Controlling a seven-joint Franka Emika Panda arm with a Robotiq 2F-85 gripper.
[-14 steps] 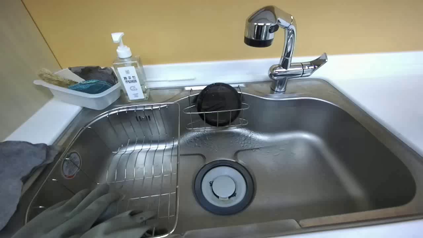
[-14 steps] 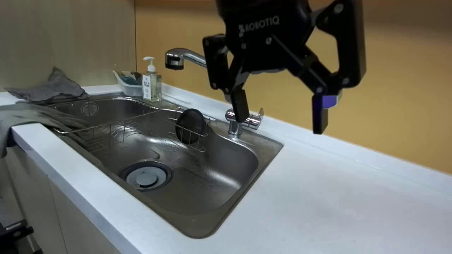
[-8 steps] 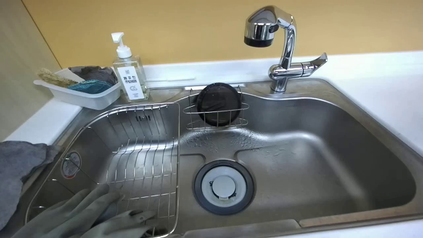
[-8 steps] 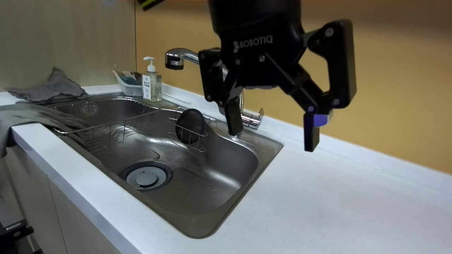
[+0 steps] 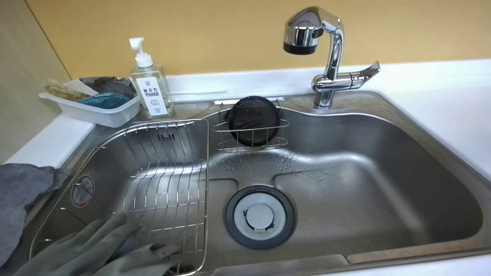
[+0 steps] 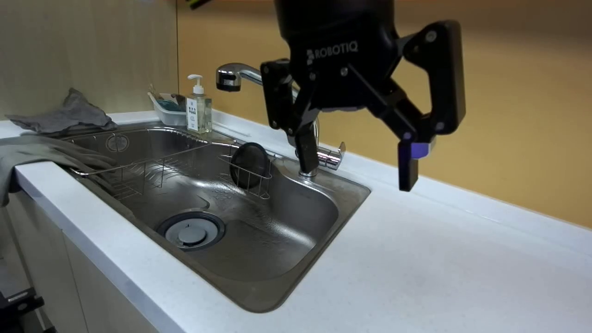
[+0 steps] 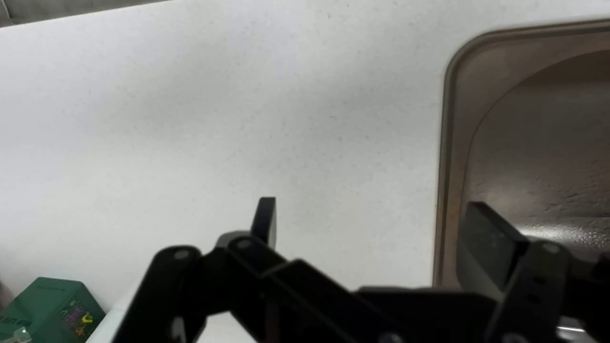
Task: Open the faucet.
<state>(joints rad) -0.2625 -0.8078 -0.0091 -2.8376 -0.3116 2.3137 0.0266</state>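
Note:
The chrome faucet (image 5: 334, 53) stands at the sink's back edge in an exterior view, spray head facing the sink and its short side lever (image 5: 370, 73) pointing right, tipped up. In an exterior view the faucet's head (image 6: 229, 77) and lever (image 6: 330, 157) show, but my gripper hides part of the neck. My gripper (image 6: 358, 172) is wide open and empty, fingers pointing down, and overlaps the faucet in that view; the depth between them is hard to tell. In the wrist view the open gripper (image 7: 371, 221) has only counter and sink edge between its fingers; the faucet is out of view there.
The steel sink (image 5: 345, 199) holds a wire rack (image 5: 207, 172) and grey gloves (image 5: 88, 245). A black round item (image 5: 254, 122) sits in a small basket. A pump soap bottle (image 5: 153, 92) and white tub (image 5: 111, 117) stand back left. A green box (image 7: 52, 305) lies on the counter (image 7: 286, 119).
In an exterior view my gripper has moved down and slightly left, then a little back up, and stays open. The faucet and its lever have not moved.

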